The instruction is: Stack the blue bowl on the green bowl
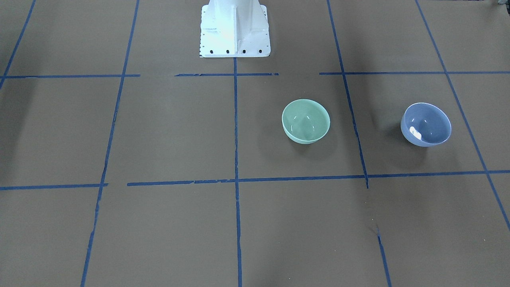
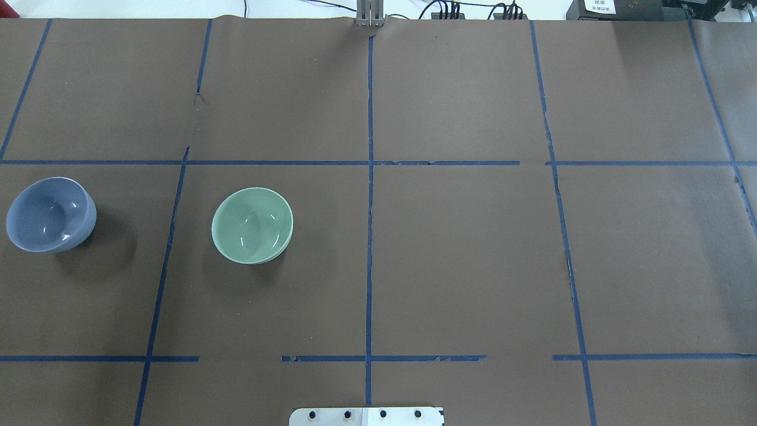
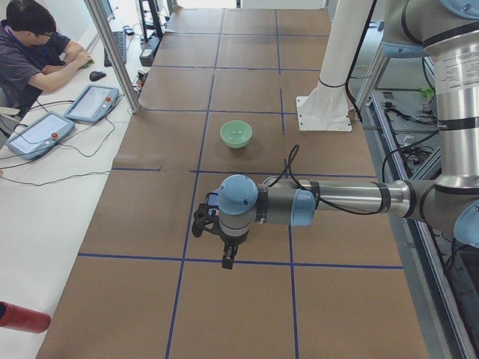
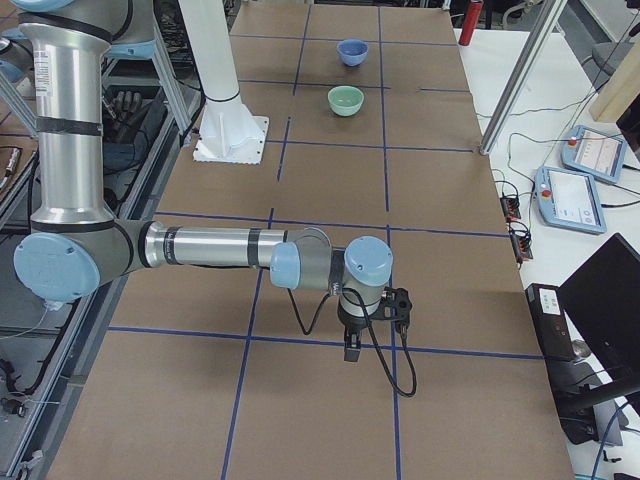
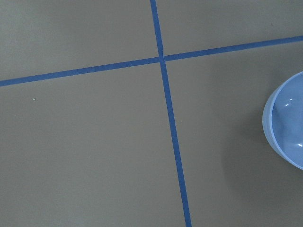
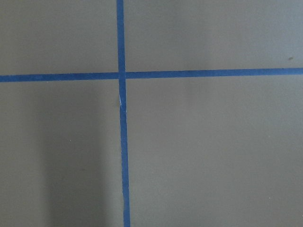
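Note:
The blue bowl [image 1: 426, 124] stands upright on the brown table, far on my left side; it also shows in the overhead view [image 2: 50, 214], the right side view [image 4: 351, 52] and at the right edge of the left wrist view [image 5: 286, 123]. The green bowl [image 1: 306, 121] stands upright, apart from it and nearer the table's middle [image 2: 252, 225]. My left gripper [image 3: 227, 262] hangs above the table with the blue bowl hidden behind its wrist there. My right gripper [image 4: 352, 352] hangs over the far right end. I cannot tell whether either is open or shut.
Blue tape lines [image 2: 369, 207] divide the table into squares. The white robot base [image 1: 234, 28] stands at the table's near edge. An operator [image 3: 30, 52] sits at a side desk with teach pendants [image 3: 91, 102]. A red cylinder [image 3: 22, 318] lies beside the table.

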`<state>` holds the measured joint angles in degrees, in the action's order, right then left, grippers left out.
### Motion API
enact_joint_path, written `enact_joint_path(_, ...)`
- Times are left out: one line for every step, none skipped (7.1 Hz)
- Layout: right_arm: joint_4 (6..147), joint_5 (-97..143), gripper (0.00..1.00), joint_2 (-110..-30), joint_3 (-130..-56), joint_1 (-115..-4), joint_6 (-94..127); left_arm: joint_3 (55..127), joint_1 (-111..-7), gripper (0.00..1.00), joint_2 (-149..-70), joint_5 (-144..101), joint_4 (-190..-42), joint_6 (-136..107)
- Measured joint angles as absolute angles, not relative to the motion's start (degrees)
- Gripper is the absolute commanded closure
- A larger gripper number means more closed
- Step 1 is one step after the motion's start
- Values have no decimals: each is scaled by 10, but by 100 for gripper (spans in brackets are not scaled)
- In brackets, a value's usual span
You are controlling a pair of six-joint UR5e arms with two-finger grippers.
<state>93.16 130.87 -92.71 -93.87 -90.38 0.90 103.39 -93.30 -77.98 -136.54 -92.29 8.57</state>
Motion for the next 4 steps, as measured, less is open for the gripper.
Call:
enact_joint_path(932, 1309, 0, -927, -939, -904, 9, 1034, -933, 0, -780, -1365, -923, 85)
enact_joint_path(932, 1309, 0, -927, -939, -904, 9, 1033, -933, 0, -780, -1367, -922, 84)
enact_joint_path(932, 1309, 0, -927, -939, -904, 9, 1028, -933, 0, -780, -1369, -921, 83)
enact_joint_path(932, 1309, 0, -927, -939, -904, 9, 1026, -933, 0, -781, -1369, -922, 82)
